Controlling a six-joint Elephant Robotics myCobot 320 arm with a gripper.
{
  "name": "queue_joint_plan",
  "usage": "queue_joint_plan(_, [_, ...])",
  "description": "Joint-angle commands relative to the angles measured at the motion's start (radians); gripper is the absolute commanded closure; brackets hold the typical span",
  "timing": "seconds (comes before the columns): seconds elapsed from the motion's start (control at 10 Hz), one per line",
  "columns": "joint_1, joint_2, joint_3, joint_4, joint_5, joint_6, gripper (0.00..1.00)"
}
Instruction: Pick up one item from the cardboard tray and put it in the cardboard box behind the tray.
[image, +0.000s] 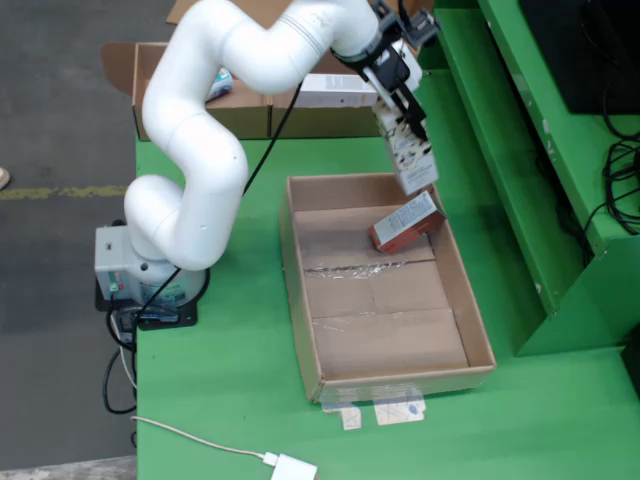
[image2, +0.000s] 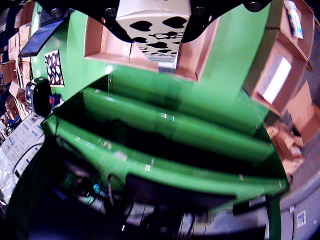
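In the fixed view my gripper (image: 410, 128) is shut on a white carton with a black cow-spot print (image: 410, 158) and holds it upright in the air above the far right corner of the cardboard tray (image: 300, 300). A red-brown carton (image: 407, 222) lies tilted inside the tray at its far right. The cardboard box (image: 240, 112) stands behind the tray, with a white box (image: 335, 90) inside it. In the gripper view the spotted carton (image2: 155, 30) sits between the black fingers (image2: 107, 22) at the top edge.
Green shelving (image: 520, 150) runs along the right of the table. The arm's base (image: 135, 265) stands left of the tray. A white cable and adapter (image: 290, 467) lie at the front. Paper labels (image: 385, 410) lie before the tray.
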Motion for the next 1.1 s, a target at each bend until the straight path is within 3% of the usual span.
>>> queue_joint_plan(0.0, [0.008, 0.017, 0.333, 0.074, -0.028, -0.021, 1.0])
queue_joint_plan(0.7, [0.048, -0.024, 0.333, 0.103, -0.03, -0.043, 1.0])
queue_joint_plan(0.8, [0.167, -0.078, 0.333, 0.161, -0.078, -0.098, 1.0])
queue_joint_plan(1.0, [0.236, -0.087, 0.333, 0.149, -0.087, -0.11, 1.0])
